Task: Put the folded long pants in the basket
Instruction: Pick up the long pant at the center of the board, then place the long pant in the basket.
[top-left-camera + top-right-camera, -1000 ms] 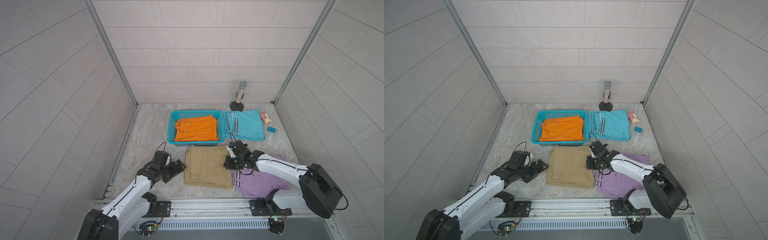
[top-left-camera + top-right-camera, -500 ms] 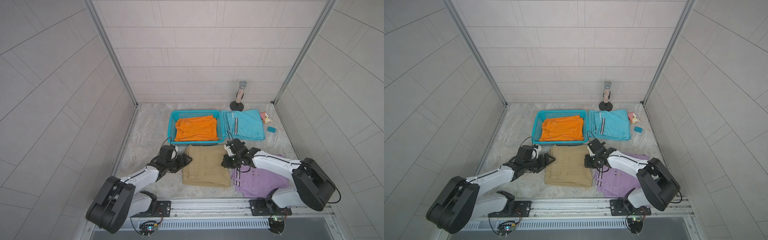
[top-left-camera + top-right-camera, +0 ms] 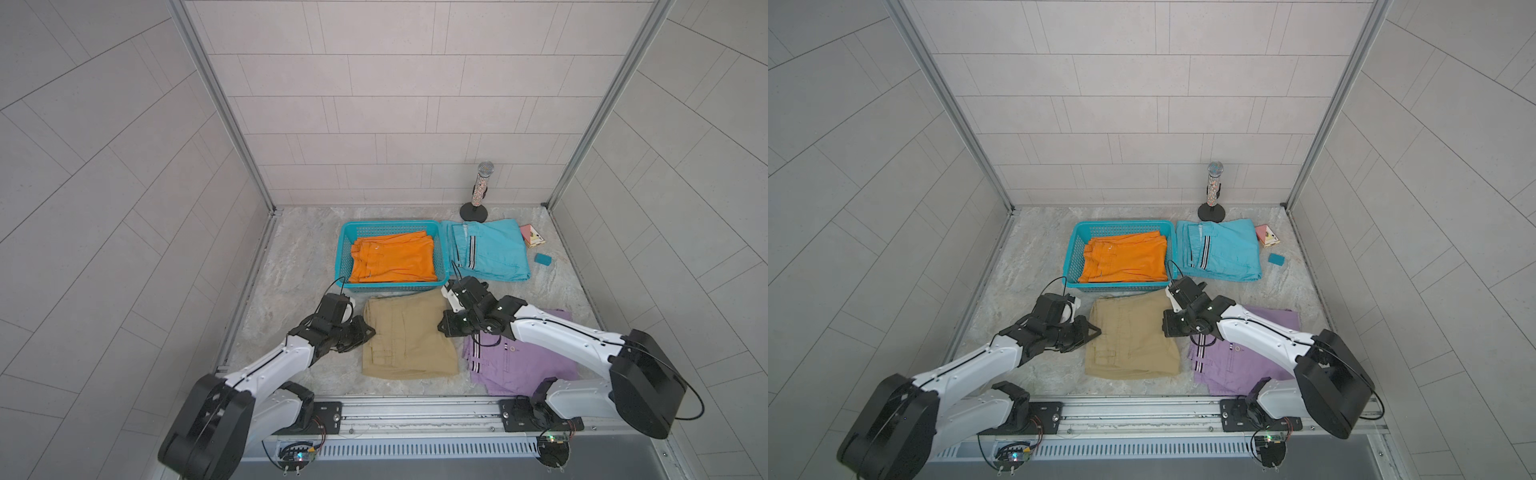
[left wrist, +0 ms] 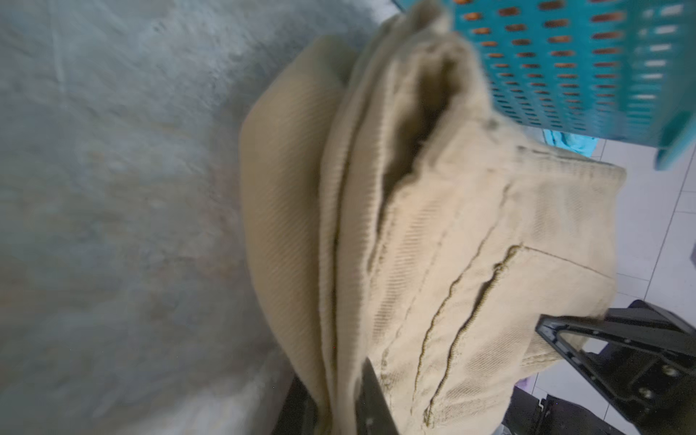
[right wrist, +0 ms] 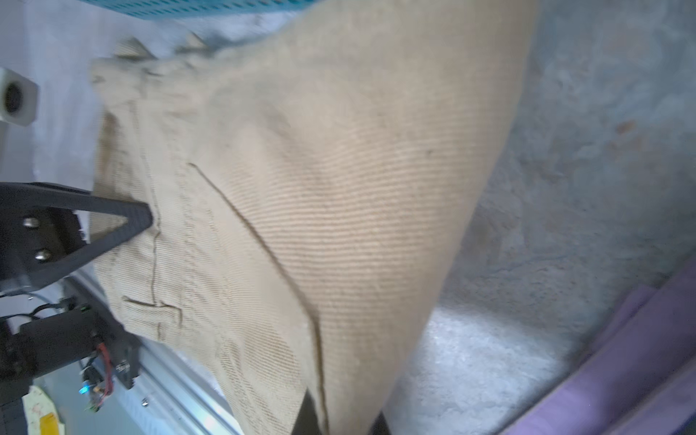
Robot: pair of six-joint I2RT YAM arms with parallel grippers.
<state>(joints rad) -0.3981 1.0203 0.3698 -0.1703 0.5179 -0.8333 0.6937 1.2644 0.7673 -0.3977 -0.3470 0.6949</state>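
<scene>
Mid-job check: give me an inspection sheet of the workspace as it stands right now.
Surface: grey marbled tabletop; no spills seen.
Job's things: orange pants lie in the basket; tan pants in front of it; turquoise pants beside it; lilac pants partly under the right arm.
Clutter: microphone on a stand, pink card, small teal block, all back right.
Grippers: left gripper and right gripper each shut on opposite side edges of the tan pants.
Cables: cable loops rise at both wrists.
Surroundings: tiled walls; metal rail in front.

No text or label can be read.
</scene>
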